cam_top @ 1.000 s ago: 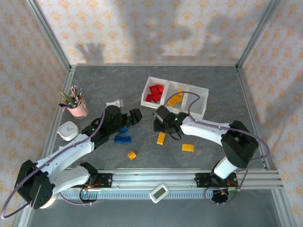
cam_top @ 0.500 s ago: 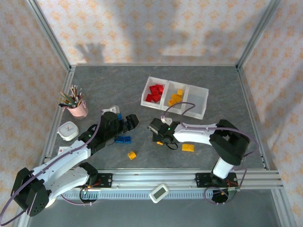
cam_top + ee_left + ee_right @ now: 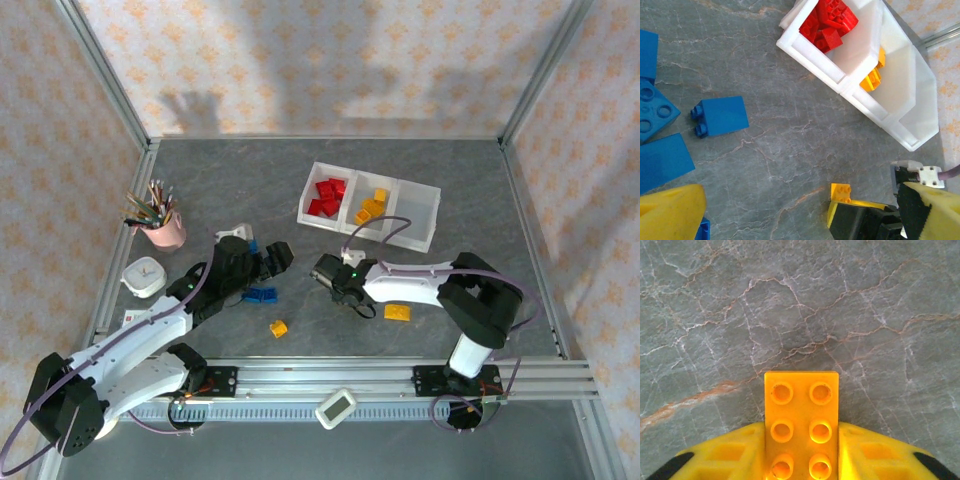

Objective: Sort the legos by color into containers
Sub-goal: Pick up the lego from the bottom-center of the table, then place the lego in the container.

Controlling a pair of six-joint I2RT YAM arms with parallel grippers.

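**Grey stone and three bright colours**

The table (image 3: 480, 180) is dark grey, marbled with pale and rust-brown veins. The tray (image 3: 420, 200) is plain white. It holds red legos (image 3: 326, 195) and yellow-orange legos (image 3: 371, 207), while the blue legos (image 3: 262, 295) lie on the grey. The brick (image 3: 801, 425) is a glossy yellow-orange, and the fingers (image 3: 875, 455) on either side of it are a paler yellow with black trim. The arms (image 3: 140, 325) are white with black joints. The cup (image 3: 168, 235) is pink. The walls (image 3: 300, 60) are cream with a repeating orange floral print.

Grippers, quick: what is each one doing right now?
Left gripper: open, holding nothing.
Right gripper: closed on a yellow-orange lego.
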